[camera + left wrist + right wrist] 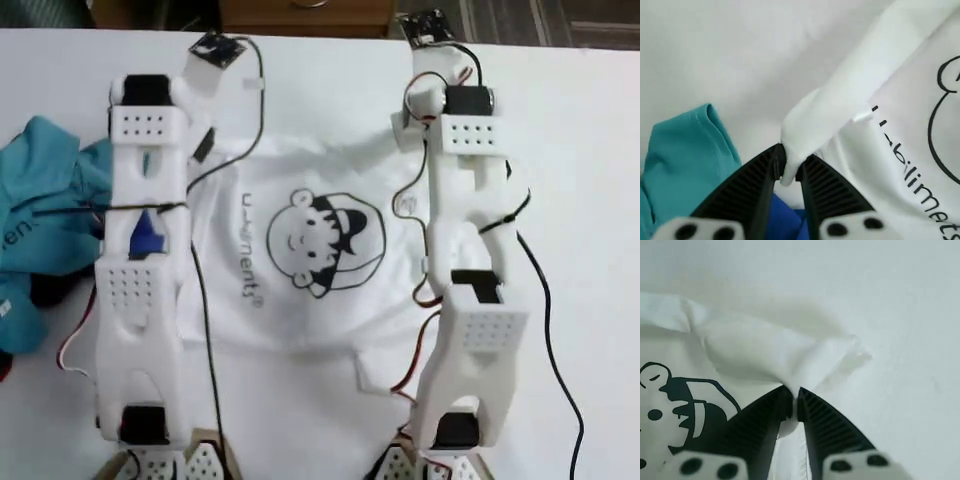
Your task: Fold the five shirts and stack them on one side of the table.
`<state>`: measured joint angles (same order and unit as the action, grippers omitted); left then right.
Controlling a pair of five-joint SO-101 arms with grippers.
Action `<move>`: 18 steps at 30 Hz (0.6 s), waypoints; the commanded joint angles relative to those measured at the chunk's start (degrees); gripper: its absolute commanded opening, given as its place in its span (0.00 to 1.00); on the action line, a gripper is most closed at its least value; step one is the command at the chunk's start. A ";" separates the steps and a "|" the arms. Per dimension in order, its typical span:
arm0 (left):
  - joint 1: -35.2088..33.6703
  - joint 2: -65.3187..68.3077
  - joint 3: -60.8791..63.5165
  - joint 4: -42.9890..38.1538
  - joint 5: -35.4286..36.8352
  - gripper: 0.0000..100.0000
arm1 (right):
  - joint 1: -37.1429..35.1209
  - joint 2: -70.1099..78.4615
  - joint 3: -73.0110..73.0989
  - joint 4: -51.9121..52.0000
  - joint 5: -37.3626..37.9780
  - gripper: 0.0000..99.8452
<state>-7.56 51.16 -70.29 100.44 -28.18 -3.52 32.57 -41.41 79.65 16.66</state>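
Squarely between the two arms, a white shirt (300, 290) lies spread print-up on the table (580, 150), its cartoon face (325, 240) in the middle of the cloth. The left gripper (790, 172) is pinched nearly closed on a bunched fold of the shirt's edge, on the side nearest a heap of teal shirts (45, 200) (how many lie in the heap cannot be told). A patch of blue cloth (782, 220) shows just beneath its black ribbed jaws. The right gripper (791, 410) is likewise clamped tight on a puckered corner of the same shirt at the opposite edge, with bare tabletop beyond. The teal heap sits at the table's left side, a little apart from the white shirt.
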 commanded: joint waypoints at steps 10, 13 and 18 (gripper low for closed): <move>4.57 -20.48 19.30 1.93 -2.55 0.03 | 3.12 -11.74 -2.73 14.29 -0.09 0.02; 4.57 -28.92 30.55 1.85 -2.81 0.03 | 2.95 -14.37 -2.37 18.86 -0.09 0.02; 3.60 -41.85 47.52 1.32 -6.51 0.03 | 3.56 -21.05 2.73 21.76 1.14 0.02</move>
<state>-3.69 19.16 -30.64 101.41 -32.84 -0.70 18.86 -41.14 99.78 16.66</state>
